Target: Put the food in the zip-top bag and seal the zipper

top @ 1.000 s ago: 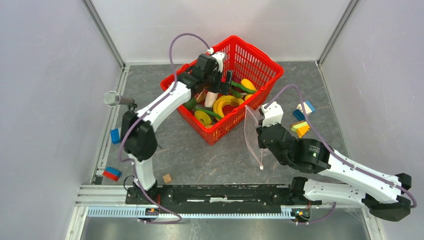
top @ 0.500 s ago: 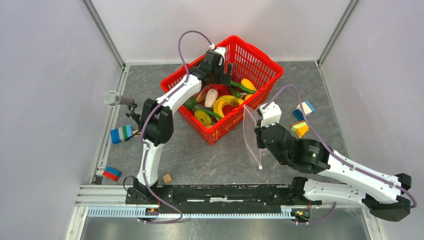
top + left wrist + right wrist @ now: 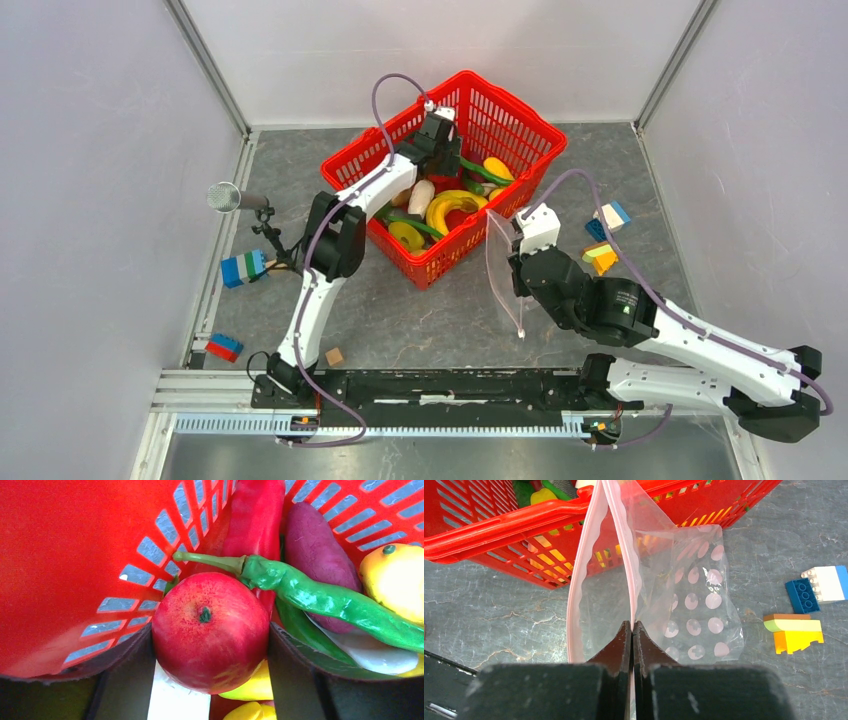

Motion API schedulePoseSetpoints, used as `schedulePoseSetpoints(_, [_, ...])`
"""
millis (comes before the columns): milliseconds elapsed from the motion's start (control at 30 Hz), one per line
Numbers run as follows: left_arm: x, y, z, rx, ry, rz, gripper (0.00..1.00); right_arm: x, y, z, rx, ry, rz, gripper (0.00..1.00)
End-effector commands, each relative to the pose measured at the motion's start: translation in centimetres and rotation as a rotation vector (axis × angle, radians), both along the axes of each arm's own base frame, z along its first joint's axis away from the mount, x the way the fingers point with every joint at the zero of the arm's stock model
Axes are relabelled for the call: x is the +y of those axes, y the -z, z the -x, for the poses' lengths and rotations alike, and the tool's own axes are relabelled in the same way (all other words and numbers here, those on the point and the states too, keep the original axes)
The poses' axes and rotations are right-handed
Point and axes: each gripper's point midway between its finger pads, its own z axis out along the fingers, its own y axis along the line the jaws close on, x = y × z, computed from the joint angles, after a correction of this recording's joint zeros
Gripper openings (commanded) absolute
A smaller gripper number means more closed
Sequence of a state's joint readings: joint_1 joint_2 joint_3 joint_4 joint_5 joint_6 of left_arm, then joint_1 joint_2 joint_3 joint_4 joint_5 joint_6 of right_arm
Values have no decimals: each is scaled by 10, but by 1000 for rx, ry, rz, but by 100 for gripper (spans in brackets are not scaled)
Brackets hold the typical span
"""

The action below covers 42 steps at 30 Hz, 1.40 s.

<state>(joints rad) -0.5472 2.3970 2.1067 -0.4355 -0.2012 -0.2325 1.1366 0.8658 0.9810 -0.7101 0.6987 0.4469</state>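
The food lies in the red mesh basket (image 3: pixel 520 112): a yellow banana (image 3: pixel 450 208), a white radish (image 3: pixel 421 196), a green pepper (image 3: pixel 325 597), a red chili (image 3: pixel 255 515), a purple sweet potato (image 3: pixel 320 550) and a lemon (image 3: pixel 395 580). My left gripper (image 3: pixel 445 152) is down inside the basket, and a red apple (image 3: pixel 210 630) fills the gap of the left gripper (image 3: pixel 211 635), both fingers against its sides. My right gripper (image 3: pixel 632 625) is shut on the zip-top bag (image 3: pixel 694 605) at its pinkish zipper (image 3: pixel 574 595). It holds the bag (image 3: pixel 503 270) upright, mouth open, beside the basket's near right wall.
Coloured bricks lie right of the bag (image 3: pixel 608 216) (image 3: pixel 602 258) and at the left edge (image 3: pixel 243 268) (image 3: pixel 224 347). A small wooden cube (image 3: pixel 334 356) sits near the left arm's base. A grey microphone-like rod (image 3: pixel 228 197) sticks out at the left wall.
My left arm has reached deeper into the basket, and its jaws have narrowed round the red apple. The right arm and bag have barely moved.
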Motion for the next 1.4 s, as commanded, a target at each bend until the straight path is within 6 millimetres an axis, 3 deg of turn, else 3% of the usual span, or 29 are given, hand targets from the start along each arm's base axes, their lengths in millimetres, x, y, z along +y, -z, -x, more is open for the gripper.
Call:
schedulePoseSetpoints(0, [5,-15,-10,-20,-50,42,61,4,-4,-4,-16,0,-13,0])
schedulePoseSetpoints(167, [-1,-61,4,-64,9,112,38,6,-1,-3,-12,1,-32,0])
schedulePoseSetpoints(333, [-9,-131,43,-114,126,228,38,1,0,-6,-22,38,-43,0])
schedulePoseSetpoints(400, [-9,-167,67,-140,178,284,39,-1,0,-8,-26,53,-33,0])
schedulePoseSetpoints(500, [-7,-203,101,-173,238,350,39,-4,-1,-12,-34,84,-29,0])
schedulePoseSetpoints(733, [2,-263,180,-193,356,503,39,-1,-2,-25,-43,116,-58,0])
schedulePoseSetpoints(933, [-10,-292,275,-222,588,647,39,14,-3,-40,-23,76,-140,0])
schedulePoseSetpoints(1067, [-35,-295,334,-226,735,677,39,22,-9,-46,-22,54,-184,0])
schedulePoseSetpoints(1233, [-59,-276,358,-210,763,633,39,24,-15,-45,-11,50,-226,0])
schedulePoseSetpoints(1367, [-65,-262,359,-247,704,608,39,14,-21,-43,-23,84,-262,0])
